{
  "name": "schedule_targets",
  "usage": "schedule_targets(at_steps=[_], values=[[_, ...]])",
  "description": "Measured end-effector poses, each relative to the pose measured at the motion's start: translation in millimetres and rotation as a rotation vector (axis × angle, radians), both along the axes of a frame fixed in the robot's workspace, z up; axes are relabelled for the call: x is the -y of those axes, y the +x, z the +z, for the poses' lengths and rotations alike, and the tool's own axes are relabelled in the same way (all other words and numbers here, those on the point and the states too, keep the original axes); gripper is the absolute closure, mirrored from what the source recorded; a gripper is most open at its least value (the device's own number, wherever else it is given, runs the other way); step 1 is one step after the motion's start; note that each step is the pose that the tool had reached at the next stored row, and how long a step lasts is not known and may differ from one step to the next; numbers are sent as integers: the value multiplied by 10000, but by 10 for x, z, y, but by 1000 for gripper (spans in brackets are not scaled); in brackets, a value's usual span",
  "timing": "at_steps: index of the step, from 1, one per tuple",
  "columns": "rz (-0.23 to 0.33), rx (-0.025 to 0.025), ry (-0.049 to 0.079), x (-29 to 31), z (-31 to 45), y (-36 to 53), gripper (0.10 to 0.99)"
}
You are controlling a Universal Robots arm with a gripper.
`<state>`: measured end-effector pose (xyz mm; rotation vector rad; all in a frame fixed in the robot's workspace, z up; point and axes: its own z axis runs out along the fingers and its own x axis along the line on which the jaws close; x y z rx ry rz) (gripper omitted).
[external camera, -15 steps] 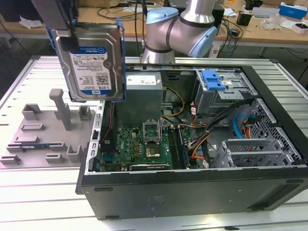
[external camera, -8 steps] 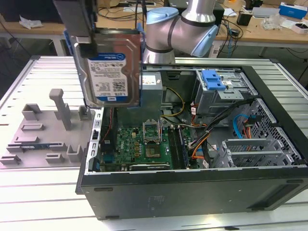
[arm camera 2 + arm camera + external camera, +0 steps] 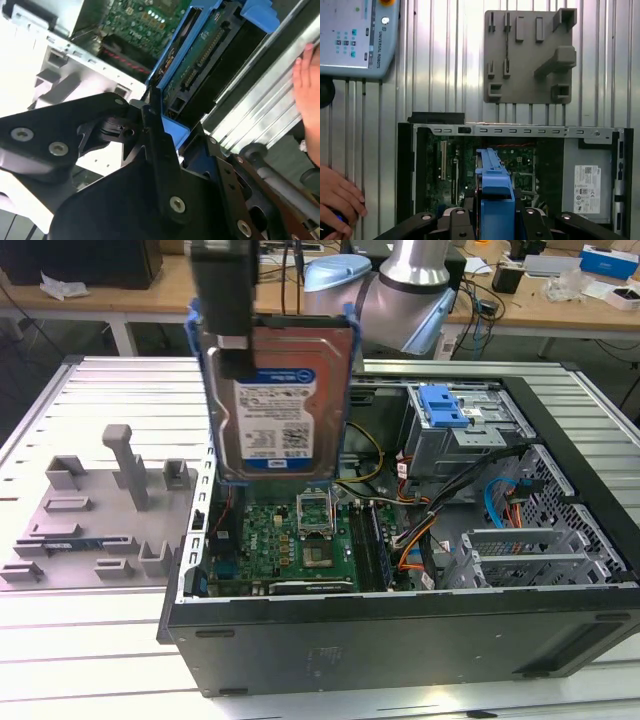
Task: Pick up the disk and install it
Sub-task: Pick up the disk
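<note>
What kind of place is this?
Probably a robotics lab workbench: a black gripper holds the silver, blue-framed disk over an open black computer case on a ribbed aluminium table; cluttered wooden desks behind.

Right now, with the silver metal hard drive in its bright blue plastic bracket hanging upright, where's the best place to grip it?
Pinch its two flat faces at the upper end, coming from above, as the gripper does. The disk hangs upright over the open black computer case, so its lower end is free.
</note>
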<state>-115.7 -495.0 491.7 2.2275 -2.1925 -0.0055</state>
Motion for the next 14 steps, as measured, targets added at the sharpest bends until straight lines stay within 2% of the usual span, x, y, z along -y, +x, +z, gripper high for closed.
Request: schedule_targets(at_steps=[1,2,9,14], values=[[1,-1,-1,52,1,98,718],[1,-1,0,126,0,243,718],[2,-1,0,291,0,612,718],[1,-2,0,350,0,819,718]])
